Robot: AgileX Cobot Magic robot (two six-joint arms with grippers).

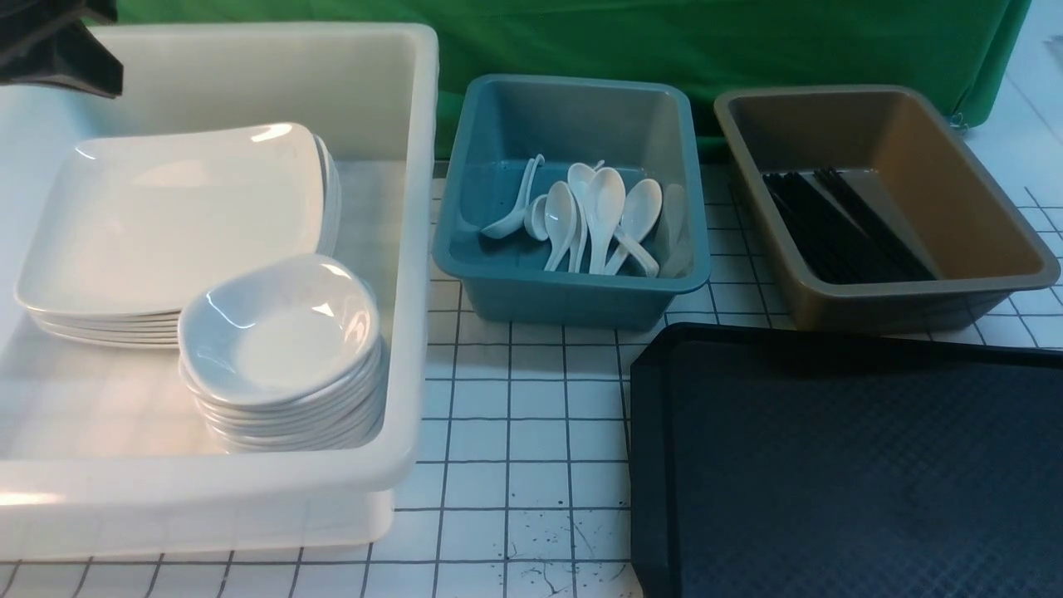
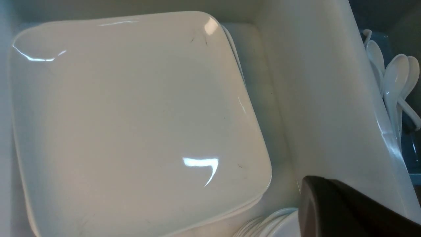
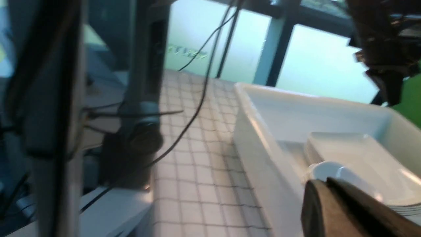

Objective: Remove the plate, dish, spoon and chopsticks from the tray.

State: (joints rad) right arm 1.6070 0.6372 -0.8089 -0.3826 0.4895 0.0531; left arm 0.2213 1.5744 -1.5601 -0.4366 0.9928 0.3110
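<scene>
The black tray (image 1: 847, 465) lies at the front right, and nothing rests on the part I can see. A white square plate (image 1: 174, 216) (image 2: 131, 125) tops a stack in the white tub. Beside it a small dish (image 1: 278, 332) (image 3: 332, 171) tops another stack. Several spoons (image 1: 598, 212) (image 2: 394, 79) lie in the blue tub, and black chopsticks (image 1: 839, 224) lie in the brown tub. My left gripper (image 1: 100, 75) (image 2: 312, 184) hangs shut and holds nothing above the white tub's far left corner. My right gripper (image 3: 320, 186) is shut with nothing in it, and it is out of the front view.
The white tub (image 1: 415, 249) fills the left side, with the blue tub (image 1: 573, 291) in the middle and the brown tub (image 1: 913, 307) at the back right. A green cloth hangs behind them. Gridded white tabletop (image 1: 515, 432) runs between the white tub and the tray.
</scene>
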